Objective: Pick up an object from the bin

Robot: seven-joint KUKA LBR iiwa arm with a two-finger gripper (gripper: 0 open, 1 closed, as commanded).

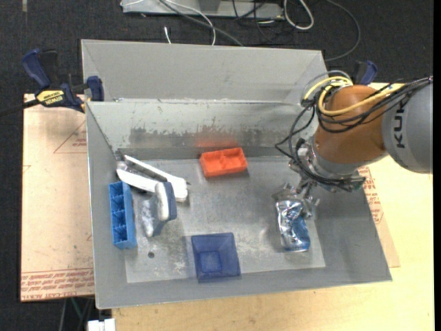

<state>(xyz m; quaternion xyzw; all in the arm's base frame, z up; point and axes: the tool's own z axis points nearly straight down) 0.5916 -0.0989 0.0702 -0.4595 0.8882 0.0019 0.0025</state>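
Note:
My gripper [302, 193] hangs low over the right side of the bin, under the arm's orange cover. Directly below it lies a crumpled silver and blue foil packet [293, 229], and the gripper's tip meets the packet's upper end. Whether the packet is being held is hidden. An orange block [223, 163] lies to the left near the back wall. A dark blue square tray [215, 255] rests at the front middle of the bin floor.
On the left side lie a white and blue handled tool [155, 183], a small silvery piece [147, 217] and a long blue ribbed rack [121, 214]. Bare floor stretches between the packet and the orange block. The arm comes in from the right over the rim.

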